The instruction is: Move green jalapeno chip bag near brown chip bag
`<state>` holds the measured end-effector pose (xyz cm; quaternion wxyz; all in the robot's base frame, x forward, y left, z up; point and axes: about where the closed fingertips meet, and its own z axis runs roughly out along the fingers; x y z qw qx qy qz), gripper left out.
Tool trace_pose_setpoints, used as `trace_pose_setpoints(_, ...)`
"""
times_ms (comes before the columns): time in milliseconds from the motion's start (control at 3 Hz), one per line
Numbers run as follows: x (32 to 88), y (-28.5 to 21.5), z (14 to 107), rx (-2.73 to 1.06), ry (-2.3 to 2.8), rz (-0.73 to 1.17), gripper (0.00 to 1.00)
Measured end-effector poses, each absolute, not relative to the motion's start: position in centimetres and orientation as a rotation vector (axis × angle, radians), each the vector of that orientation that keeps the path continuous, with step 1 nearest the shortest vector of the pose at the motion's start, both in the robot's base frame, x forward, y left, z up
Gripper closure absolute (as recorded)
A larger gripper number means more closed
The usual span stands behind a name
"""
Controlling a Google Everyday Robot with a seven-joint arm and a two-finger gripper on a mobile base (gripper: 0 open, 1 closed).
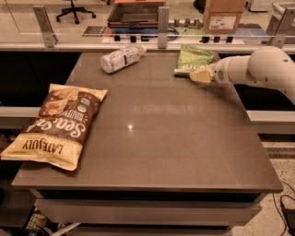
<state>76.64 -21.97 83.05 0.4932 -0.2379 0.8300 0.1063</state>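
Note:
The green jalapeno chip bag [194,59] lies flat at the far right of the table, with its whitish bottom edge toward me. My gripper [199,75] reaches in from the right on a white arm [262,68] and sits at the bag's near edge, touching or just over it. The brown chip bag [58,123], with yellow ends and "LATE JULY" lettering, lies at the table's near left, partly overhanging the left edge. A wide stretch of tabletop separates the two bags.
A white plastic bottle [121,57] lies on its side at the far middle-left of the brown table [156,138]. A rail with metal posts [162,20] runs behind the table. A cardboard box [223,14] stands beyond it.

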Motion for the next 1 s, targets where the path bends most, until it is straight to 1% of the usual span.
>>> trace_pose_setpoints(667, 76.75, -21.5, 82.7, -0.583, 2.016, 0.265, 0.88)
trace_pose_setpoints(1000, 76.79, -21.29, 82.55, -0.585, 2.017, 0.268, 1.0)
